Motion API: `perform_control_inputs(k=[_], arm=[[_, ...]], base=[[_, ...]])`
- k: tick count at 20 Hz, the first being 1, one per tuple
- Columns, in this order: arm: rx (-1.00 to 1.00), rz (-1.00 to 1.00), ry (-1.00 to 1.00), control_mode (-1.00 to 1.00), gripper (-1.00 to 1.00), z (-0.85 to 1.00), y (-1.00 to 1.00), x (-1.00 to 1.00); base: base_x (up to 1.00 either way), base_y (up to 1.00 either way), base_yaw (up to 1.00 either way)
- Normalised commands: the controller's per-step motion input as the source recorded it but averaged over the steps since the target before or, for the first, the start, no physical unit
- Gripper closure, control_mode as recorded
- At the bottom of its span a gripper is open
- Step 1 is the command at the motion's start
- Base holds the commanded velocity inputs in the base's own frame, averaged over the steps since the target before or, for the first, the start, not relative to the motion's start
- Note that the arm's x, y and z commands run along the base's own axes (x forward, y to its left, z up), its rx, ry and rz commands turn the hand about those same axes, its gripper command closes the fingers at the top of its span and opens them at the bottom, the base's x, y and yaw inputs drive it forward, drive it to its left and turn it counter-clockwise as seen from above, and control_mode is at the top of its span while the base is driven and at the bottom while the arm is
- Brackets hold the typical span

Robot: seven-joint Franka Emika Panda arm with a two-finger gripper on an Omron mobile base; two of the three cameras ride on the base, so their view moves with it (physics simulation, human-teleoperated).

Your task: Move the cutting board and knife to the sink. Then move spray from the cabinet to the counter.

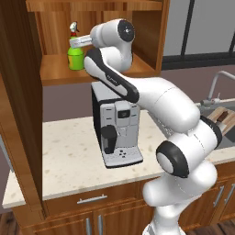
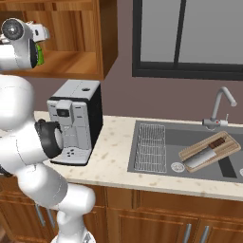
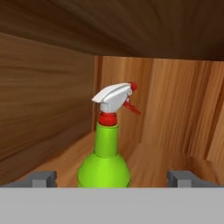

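Note:
The green spray (image 3: 105,164) with a red collar and white trigger stands upright on the shelf of the open wooden cabinet (image 1: 54,69). My gripper (image 3: 113,178) is open, one fingertip on each side of the bottle and not touching it. From the left base view the hand reaches into the cabinet, with the gripper (image 1: 77,43) at the spray (image 1: 75,57). The cutting board (image 2: 209,150) lies tilted in the sink (image 2: 190,136), and the knife (image 2: 203,156) rests on top of it. The counter (image 2: 112,153) is beige speckled stone.
A black and silver coffee machine (image 1: 116,125) stands on the counter right under the cabinet and beneath my arm. A wire rack (image 2: 151,147) fills the sink's left basin. The curved faucet (image 2: 223,102) rises behind the sink. The cabinet door (image 1: 16,92) hangs open at left.

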Motion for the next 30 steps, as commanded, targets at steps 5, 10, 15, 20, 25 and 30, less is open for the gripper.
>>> perform_control_inputs(k=[5, 10, 15, 20, 25, 30], arm=[[0.00, 0.00, 0.00, -1.00, -1.00, 0.00, 0.29, 0.21], [0.00, 0.01, 0.00, -1.00, -1.00, 0.00, 0.07, 0.27], [0.00, 0.02, 0.00, -1.00, -1.00, 0.00, 0.00, 0.21], [0.00, 0.00, 0.00, -1.00, -1.00, 0.00, 0.10, 0.15], [0.00, 0.01, 0.00, -1.00, -1.00, 0.00, 0.15, 0.15], [0.00, 0.01, 0.00, -1.00, -1.00, 0.00, 0.13, 0.13]], base=[[0.00, 0.00, 0.00], [0.00, 0.00, 0.00], [0.00, 0.00, 0.00], [0.00, 0.00, 0.00], [0.00, 0.00, 0.00], [0.00, 0.00, 0.00]])
